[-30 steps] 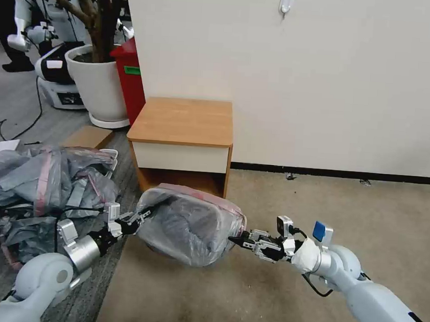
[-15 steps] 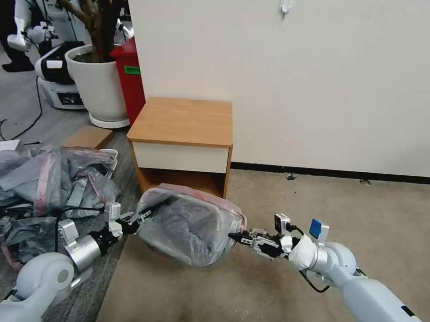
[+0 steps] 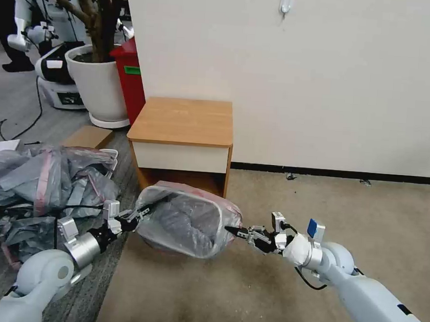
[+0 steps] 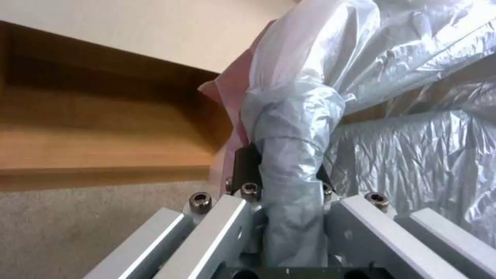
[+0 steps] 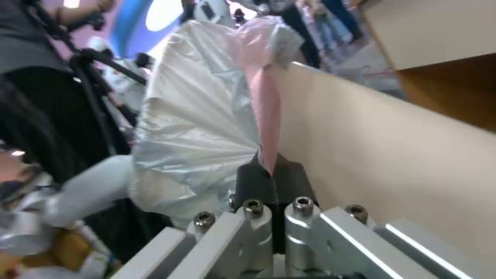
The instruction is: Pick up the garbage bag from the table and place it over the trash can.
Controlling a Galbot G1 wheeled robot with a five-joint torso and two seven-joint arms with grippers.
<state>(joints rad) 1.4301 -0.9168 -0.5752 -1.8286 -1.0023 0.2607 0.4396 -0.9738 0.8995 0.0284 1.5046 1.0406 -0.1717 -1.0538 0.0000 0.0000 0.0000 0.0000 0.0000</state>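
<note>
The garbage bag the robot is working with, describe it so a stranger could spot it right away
Find the wooden table against the white wall. On the floor just in front sits the garbage bag, stretched over the trash can between left gripper and right gripper. Unlike the crumpled heap of bags beside it, it is spread open.

No legible text, brand, number or sign anywhere, green label [image 3: 131, 70] on red bin [image 3: 130, 82] far beyond the left gripper [image 3: 137, 215], its print too small to read
</note>
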